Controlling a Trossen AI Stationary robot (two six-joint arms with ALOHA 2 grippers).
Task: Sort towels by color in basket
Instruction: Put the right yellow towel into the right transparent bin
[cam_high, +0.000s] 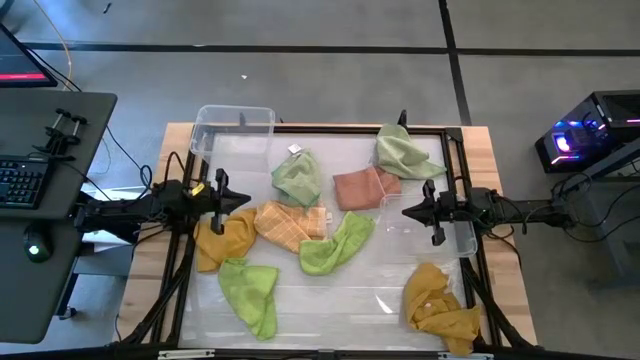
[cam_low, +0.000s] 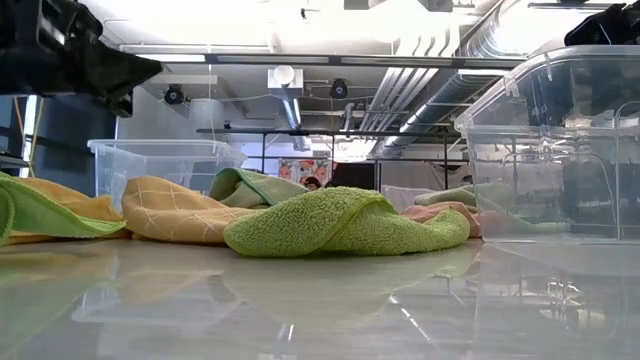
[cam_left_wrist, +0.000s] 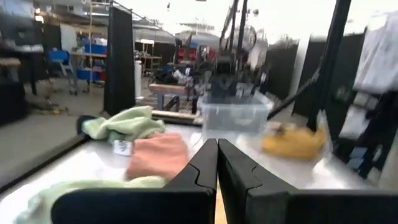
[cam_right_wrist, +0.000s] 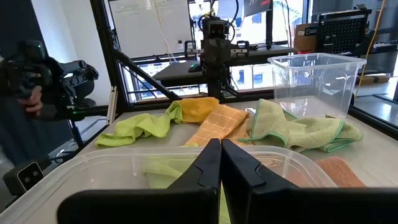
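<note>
Several small towels lie crumpled on the table. Two pale green ones (cam_high: 297, 178) (cam_high: 405, 153) and a salmon pink one (cam_high: 362, 187) are toward the far side. A peach-orange checked towel (cam_high: 290, 225), a mustard one (cam_high: 222, 240) and a lime green one (cam_high: 335, 243) lie mid-table. Another lime green towel (cam_high: 250, 290) and another mustard one (cam_high: 440, 300) lie near the front. My left gripper (cam_high: 235, 200) (cam_left_wrist: 217, 163) hovers shut beside the mustard towel at the left. My right gripper (cam_high: 405, 210) (cam_right_wrist: 220, 163) hovers shut over a clear basket (cam_high: 445, 228).
A second clear basket (cam_high: 232, 130) stands at the table's far left corner, also seen in the low view (cam_low: 165, 160). A dark frame (cam_high: 455, 170) runs around the table's work area. A desk with keyboard (cam_high: 20, 180) stands off the table's left side.
</note>
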